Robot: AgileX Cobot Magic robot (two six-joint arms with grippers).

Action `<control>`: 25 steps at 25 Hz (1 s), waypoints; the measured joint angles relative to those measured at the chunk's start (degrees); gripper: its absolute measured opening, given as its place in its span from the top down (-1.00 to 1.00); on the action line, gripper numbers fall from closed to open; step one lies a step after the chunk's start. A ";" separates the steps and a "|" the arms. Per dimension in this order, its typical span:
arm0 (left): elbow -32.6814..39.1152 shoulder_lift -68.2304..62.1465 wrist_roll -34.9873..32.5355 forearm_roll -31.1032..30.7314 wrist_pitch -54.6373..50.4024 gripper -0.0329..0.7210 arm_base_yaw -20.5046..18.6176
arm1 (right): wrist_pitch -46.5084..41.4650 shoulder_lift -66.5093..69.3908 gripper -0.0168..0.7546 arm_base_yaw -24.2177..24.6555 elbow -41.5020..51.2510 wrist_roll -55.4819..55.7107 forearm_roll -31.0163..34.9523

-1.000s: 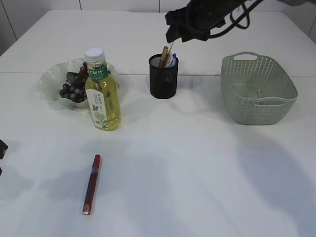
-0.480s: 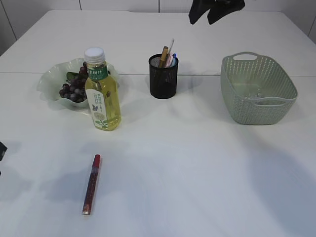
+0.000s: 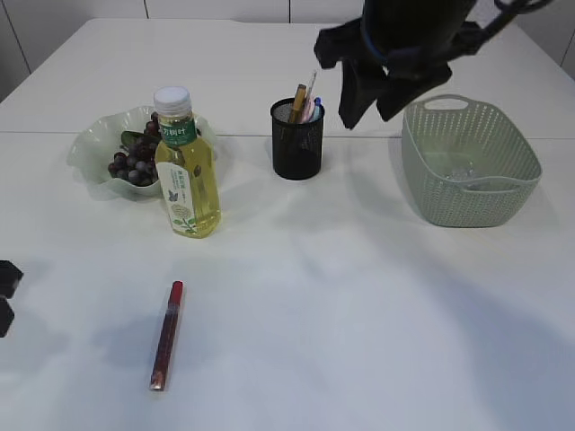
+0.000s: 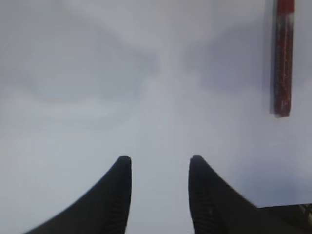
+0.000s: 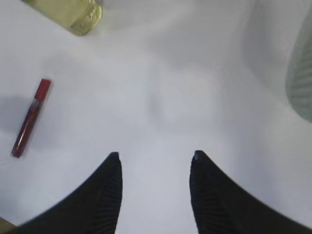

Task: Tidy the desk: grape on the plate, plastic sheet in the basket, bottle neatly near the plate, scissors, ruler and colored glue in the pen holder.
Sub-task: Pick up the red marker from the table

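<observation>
The red colored glue lies flat on the white table at the front left; it also shows as the glue and the glue. Grapes rest on the pale green plate. The yellow bottle stands upright just right of the plate. The black mesh pen holder holds several sticks that I cannot name one by one. My right gripper hangs open and empty between pen holder and basket, seen as the gripper. My left gripper is open and empty, left of the glue.
The green woven basket stands at the right, its rim also showing as the basket; I cannot make out what lies inside. The bottle's base sits at the top left of the right wrist view. The left gripper pokes in at the table's left edge.
The right arm left the spot above the pen holder, rose and moved to the right, between holder and basket. The left gripper shifted slightly at the left edge.
</observation>
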State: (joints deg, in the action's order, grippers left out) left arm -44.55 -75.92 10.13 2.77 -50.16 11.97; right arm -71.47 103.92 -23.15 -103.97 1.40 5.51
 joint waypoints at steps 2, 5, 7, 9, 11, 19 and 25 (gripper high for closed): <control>0.00 0.09 0.13 0.14 0.30 0.15 3.75 | 0.00 -1.23 0.00 -0.40 3.69 0.00 0.00; 0.00 0.09 3.10 0.37 3.27 0.15 9.98 | 0.00 -3.36 0.00 -0.49 9.55 0.06 -0.47; 0.00 -0.30 6.14 0.50 5.79 0.15 13.20 | 0.10 -5.17 0.00 -0.49 13.07 0.06 -1.14; 0.00 -1.85 9.63 0.50 7.83 0.15 15.95 | 0.17 -7.51 0.00 -0.49 17.39 0.06 -2.18; 0.00 -3.93 11.98 0.50 9.24 0.15 17.80 | 0.17 -9.70 0.00 -0.53 21.22 0.14 -2.48; 0.00 -14.85 18.83 0.50 15.25 0.15 19.45 | 2.97 -14.74 0.00 -0.53 32.52 0.14 -2.95; 0.00 -20.33 20.90 1.76 19.40 0.15 19.55 | 4.01 -15.23 0.00 -0.53 34.27 0.14 -2.98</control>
State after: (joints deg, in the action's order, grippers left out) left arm -44.55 -96.25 31.03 4.54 -30.77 31.52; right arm -67.46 88.70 -23.68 -69.71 1.54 2.53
